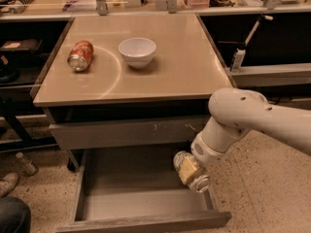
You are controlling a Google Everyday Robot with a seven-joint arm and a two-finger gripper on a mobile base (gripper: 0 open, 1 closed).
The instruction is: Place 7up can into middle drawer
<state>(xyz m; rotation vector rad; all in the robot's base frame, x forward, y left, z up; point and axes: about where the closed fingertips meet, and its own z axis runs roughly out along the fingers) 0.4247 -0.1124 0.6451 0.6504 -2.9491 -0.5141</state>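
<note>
My gripper hangs low at the right side of the open middle drawer, just above its right wall. Its yellowish fingers are closed around a small silvery can, the 7up can, held tilted. Only the can's silvery ends show; its label is hidden by the fingers. The drawer is pulled out wide, with a smooth grey floor that holds nothing. The white arm reaches in from the right.
Above the open drawer is a shut drawer front with pale scratches. On the tan tabletop lie an orange-red can on its side and a white bowl. A shoe and a bottle are on the floor at left.
</note>
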